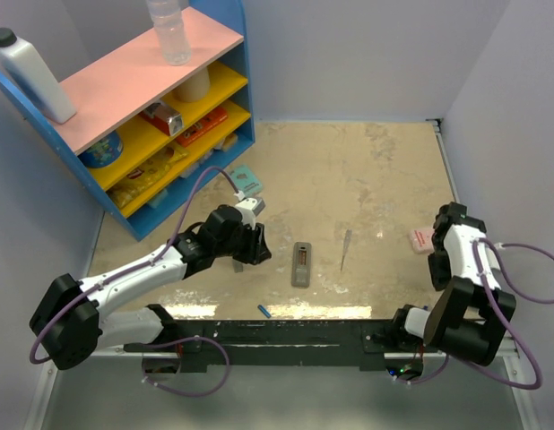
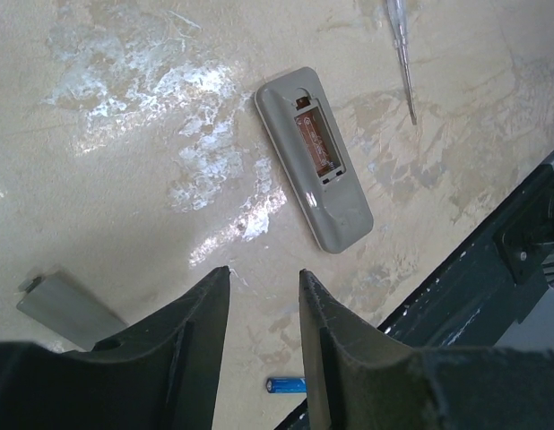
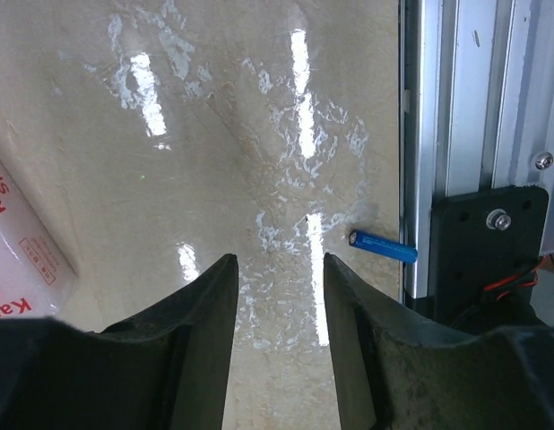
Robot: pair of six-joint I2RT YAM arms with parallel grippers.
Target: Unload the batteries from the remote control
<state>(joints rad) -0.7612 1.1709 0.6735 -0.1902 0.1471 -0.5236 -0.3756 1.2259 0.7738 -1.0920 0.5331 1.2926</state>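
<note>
The grey remote control [image 1: 301, 263] lies face down mid-table with its battery recess open; in the left wrist view [image 2: 313, 157] the recess shows brown with no blue in it. One blue battery [image 1: 264, 311] lies by the near rail and shows between my left fingers [image 2: 286, 384]. Another view of a blue battery [image 3: 382, 247] lies against the rail in the right wrist view. My left gripper [image 1: 250, 244] [image 2: 263, 270] is open and empty, just left of the remote. My right gripper [image 1: 441, 262] [image 3: 277, 264] is open and empty at the far right.
A thin grey stick [image 1: 345, 250] lies right of the remote. A loose grey cover [image 2: 66, 309] lies left of my left gripper. A pink packet [image 1: 421, 240] is by the right arm, a teal box [image 1: 246, 179] near the blue shelf [image 1: 142, 116].
</note>
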